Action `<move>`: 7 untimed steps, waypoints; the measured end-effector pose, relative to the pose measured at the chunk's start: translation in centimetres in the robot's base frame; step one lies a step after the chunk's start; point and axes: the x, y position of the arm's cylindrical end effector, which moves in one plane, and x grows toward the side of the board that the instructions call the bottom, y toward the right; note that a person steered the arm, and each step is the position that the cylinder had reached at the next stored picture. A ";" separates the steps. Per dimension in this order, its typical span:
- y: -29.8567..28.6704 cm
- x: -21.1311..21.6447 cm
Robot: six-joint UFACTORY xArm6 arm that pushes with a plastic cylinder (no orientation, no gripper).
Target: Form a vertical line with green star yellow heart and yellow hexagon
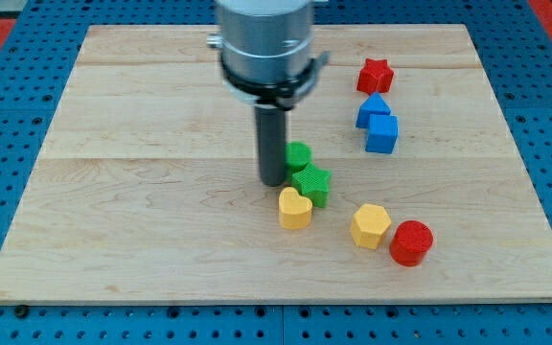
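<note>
The green star (312, 184) lies near the board's middle. The yellow heart (294, 208) sits just below and left of it, touching or nearly touching. The yellow hexagon (371, 226) lies further right and a little lower, apart from both. My tip (273, 181) rests on the board just left of the green star and above the yellow heart, close to both. A green round block (298, 154) sits right above the star, next to the rod.
A red round block (411, 242) touches the hexagon's right side. A red star (375, 75) and two blue blocks (373, 110) (382, 134) lie at the upper right. The wooden board (142, 192) sits on a blue pegboard.
</note>
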 end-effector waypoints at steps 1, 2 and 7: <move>0.4 -1.7; -6.6 -2.0; 7.9 4.1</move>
